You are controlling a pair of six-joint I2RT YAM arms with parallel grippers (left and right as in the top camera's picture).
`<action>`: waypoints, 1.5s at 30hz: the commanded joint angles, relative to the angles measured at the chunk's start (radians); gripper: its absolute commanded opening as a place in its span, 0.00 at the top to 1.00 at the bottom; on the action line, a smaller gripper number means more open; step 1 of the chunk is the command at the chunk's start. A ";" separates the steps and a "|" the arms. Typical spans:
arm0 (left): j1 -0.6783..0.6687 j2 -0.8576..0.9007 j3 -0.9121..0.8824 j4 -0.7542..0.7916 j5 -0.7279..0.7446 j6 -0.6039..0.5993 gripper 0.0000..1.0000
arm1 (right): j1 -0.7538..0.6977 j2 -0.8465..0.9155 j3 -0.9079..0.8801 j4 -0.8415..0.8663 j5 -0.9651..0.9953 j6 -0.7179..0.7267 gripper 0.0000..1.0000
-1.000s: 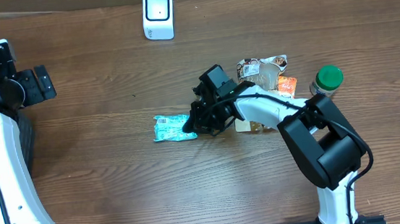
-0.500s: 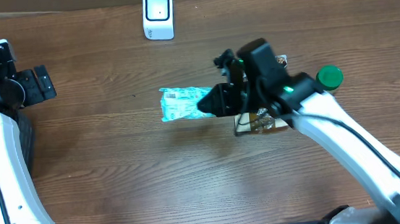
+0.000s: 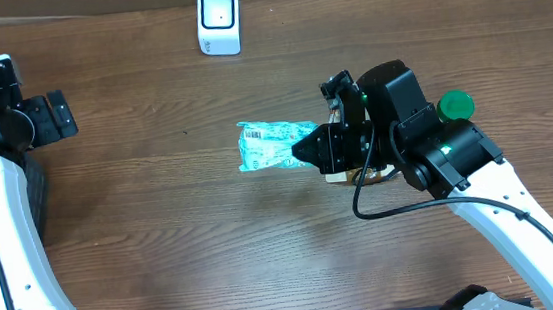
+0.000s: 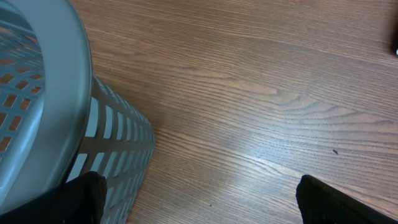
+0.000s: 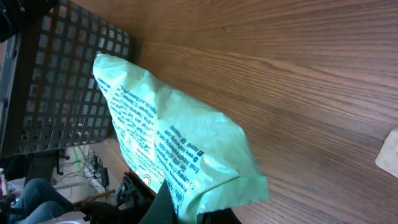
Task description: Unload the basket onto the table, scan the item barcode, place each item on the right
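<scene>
Inspector: State of the right jaws?

Operator: I see the right jaws clamped tight on one end of the teal packet (image 3: 271,143). The rest of the packet sticks out from them toward the left side of the table (image 3: 163,235). It is held up over the middle of the table. In the right wrist view its printed face is turned to the camera.

Inspector: And the scanner?

Operator: The white scanner (image 3: 219,19) stands at the far edge of the table, well apart from the packet. I note a small white patch with dark marks at the packet's free end, too small for me to read.

Inspector: Left side?

Operator: The left jaws are spread fully wide and hold nothing. They hang over bare wood, just beside a grey basket (image 4: 74,93).

Inspector: Anything else?

Operator: A green-capped bottle (image 3: 455,107) and some loose wrappers (image 3: 359,175) lie by the right arm.
</scene>
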 commanded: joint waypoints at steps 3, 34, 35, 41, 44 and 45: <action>-0.002 0.000 -0.002 0.001 -0.002 0.026 0.00 | -0.004 -0.007 0.007 0.006 -0.039 -0.006 0.96; -0.002 0.000 -0.002 0.001 -0.002 0.026 0.00 | 0.076 0.667 1.020 -0.373 0.788 -0.251 0.96; -0.002 0.000 -0.002 0.001 -0.002 0.026 0.00 | 0.088 0.695 1.031 -0.323 0.893 -0.292 0.96; -0.002 0.000 -0.002 0.001 -0.002 0.026 0.00 | 0.110 0.874 1.028 0.130 1.275 -0.642 0.96; -0.002 0.000 -0.002 0.001 -0.002 0.026 0.00 | 0.107 0.961 1.028 0.372 1.304 -0.916 0.96; -0.002 0.000 -0.002 0.001 -0.002 0.026 0.00 | 0.105 0.985 1.028 0.446 1.303 -0.995 0.96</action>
